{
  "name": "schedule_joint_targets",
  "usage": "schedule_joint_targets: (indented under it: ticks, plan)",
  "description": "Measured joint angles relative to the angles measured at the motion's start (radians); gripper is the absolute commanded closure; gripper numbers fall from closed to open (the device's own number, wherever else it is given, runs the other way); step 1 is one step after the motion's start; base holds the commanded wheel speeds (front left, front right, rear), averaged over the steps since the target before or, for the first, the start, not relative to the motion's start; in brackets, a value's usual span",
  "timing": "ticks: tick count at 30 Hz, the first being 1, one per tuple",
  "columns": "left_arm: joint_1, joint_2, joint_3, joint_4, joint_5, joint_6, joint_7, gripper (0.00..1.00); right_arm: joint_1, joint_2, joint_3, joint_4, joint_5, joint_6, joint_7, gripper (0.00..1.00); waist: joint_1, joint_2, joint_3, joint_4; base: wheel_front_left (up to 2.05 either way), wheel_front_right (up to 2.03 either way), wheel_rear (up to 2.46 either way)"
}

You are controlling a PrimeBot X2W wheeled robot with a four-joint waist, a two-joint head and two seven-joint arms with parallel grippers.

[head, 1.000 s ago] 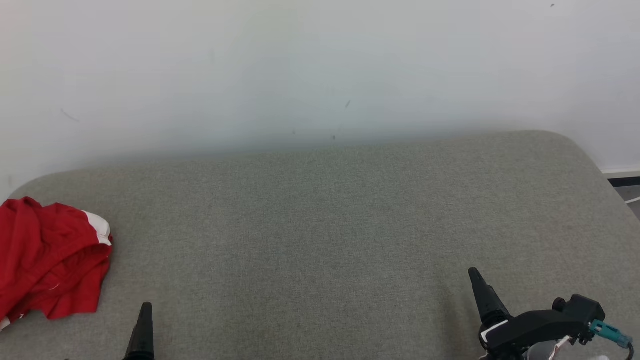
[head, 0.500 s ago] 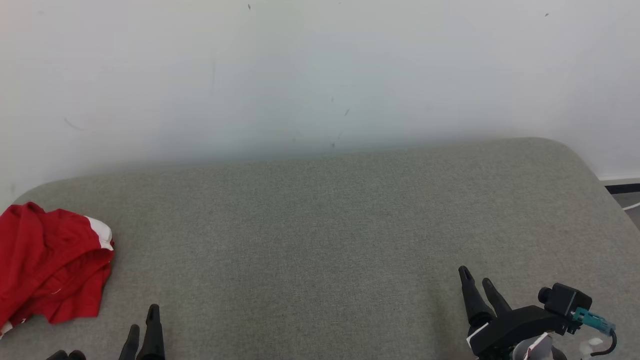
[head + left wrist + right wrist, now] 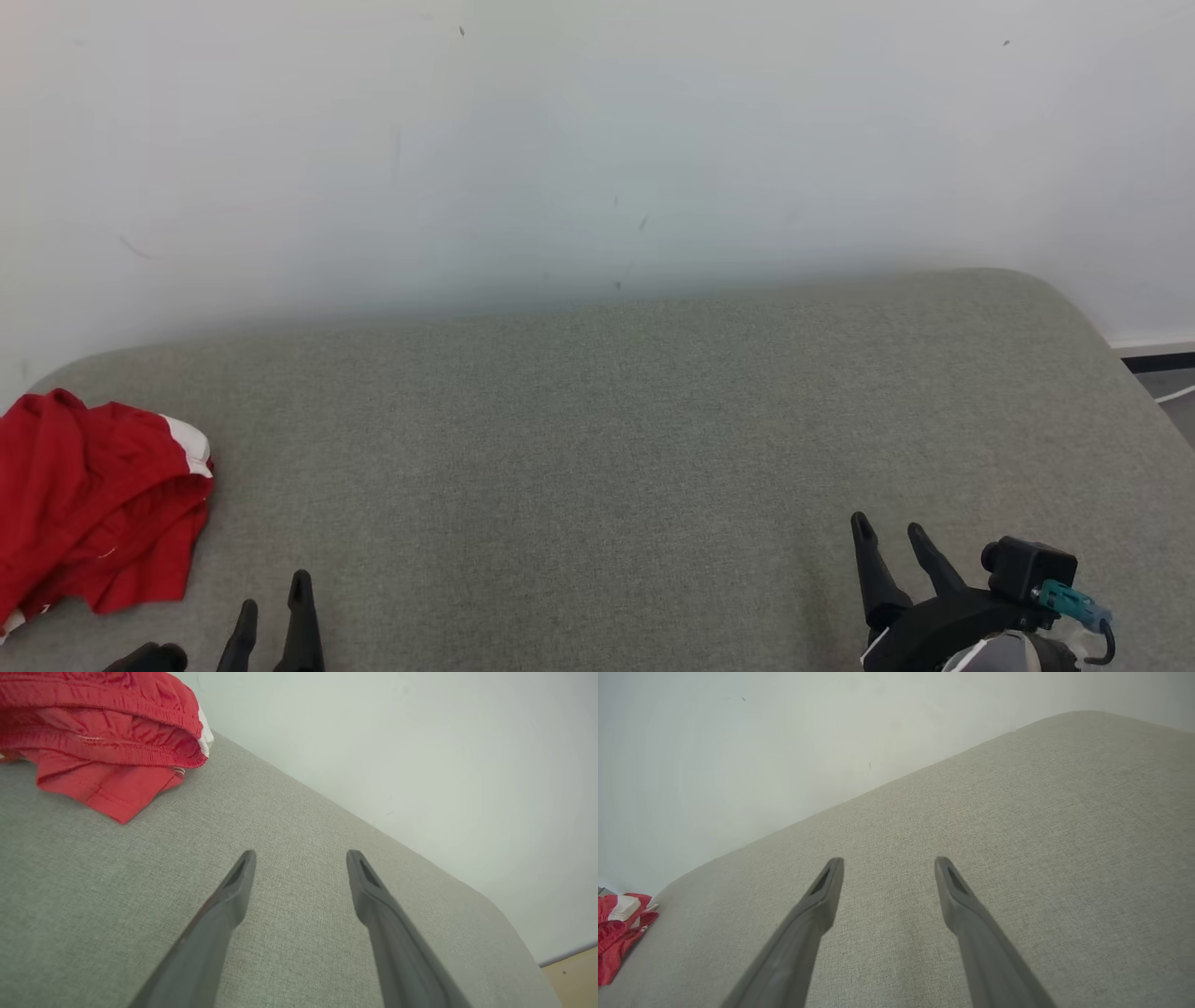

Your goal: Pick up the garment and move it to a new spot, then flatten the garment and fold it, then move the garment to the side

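Red fabric with a white band: the garment (image 3: 93, 504) lies crumpled at the left edge of the surface (image 3: 597, 420), a grey woven pad with rounded far corners, set against a white wall (image 3: 597, 140). Part of the garment runs out of the head view at the left.

Left gripper (image 3: 274, 594): low at the near edge, just right of the garment and not touching it. Its fingers are spread and hold nothing. In the left wrist view the garment sits ahead and to the upper left of the fingertips, its elastic hem bunched in folds.

Right gripper (image 3: 888, 525): at the near edge on the right side, well apart from the garment. Its fingers are spread and hold nothing, over grey fabric.
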Motion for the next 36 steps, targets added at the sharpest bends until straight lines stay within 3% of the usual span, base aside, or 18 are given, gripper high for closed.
schedule_joint_targets:
  ticks: [22, 36]
  plan:
    - [-0.004, 0.056, -0.128, 0.01, 0.384, 0.06, -0.014, 0.0, 0.006, -0.016, 0.043, 0.028, -0.326, -0.059, -0.049, 0.0, 0.0002, 0.0, -0.046, 0.029, 0.0, 0.0, 0.0]
    - [-0.006, 0.057, -0.122, 0.004, 0.408, 0.061, 0.08, 0.0, 0.038, -0.009, -0.018, 0.017, -0.374, -0.061, -0.007, 0.0, 0.0001, 0.0, -0.046, 0.041, 0.0, 0.0, 0.0]
